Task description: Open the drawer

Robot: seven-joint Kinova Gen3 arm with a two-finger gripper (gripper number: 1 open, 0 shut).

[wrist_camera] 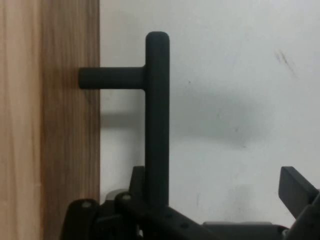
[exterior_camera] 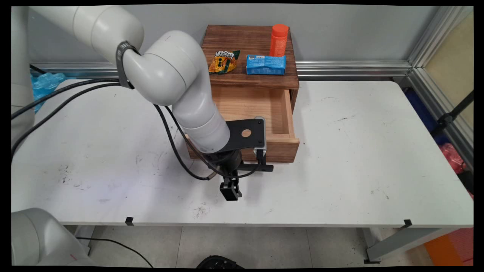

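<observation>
A wooden cabinet [exterior_camera: 249,41] stands at the back of the white table [exterior_camera: 359,158], its drawer [exterior_camera: 281,150] pulled out and nothing visible inside. A black T-bar handle [exterior_camera: 264,167] juts from the drawer front. My gripper [exterior_camera: 231,183] points down at the table just in front of the drawer, open. In the hand view the handle [wrist_camera: 157,110] runs between the fingers, close against the left one, while the right finger [wrist_camera: 297,187] stands well apart. The wooden drawer front [wrist_camera: 50,125] fills that view's left side. Nothing is held.
On the cabinet's top lie a yellow-green snack bag [exterior_camera: 224,61], a blue box [exterior_camera: 266,64] and an upright orange bottle [exterior_camera: 279,40]. Black cables [exterior_camera: 172,139] hang from the arm over the table's left half. A blue plastic bag [exterior_camera: 45,85] sits at the far left.
</observation>
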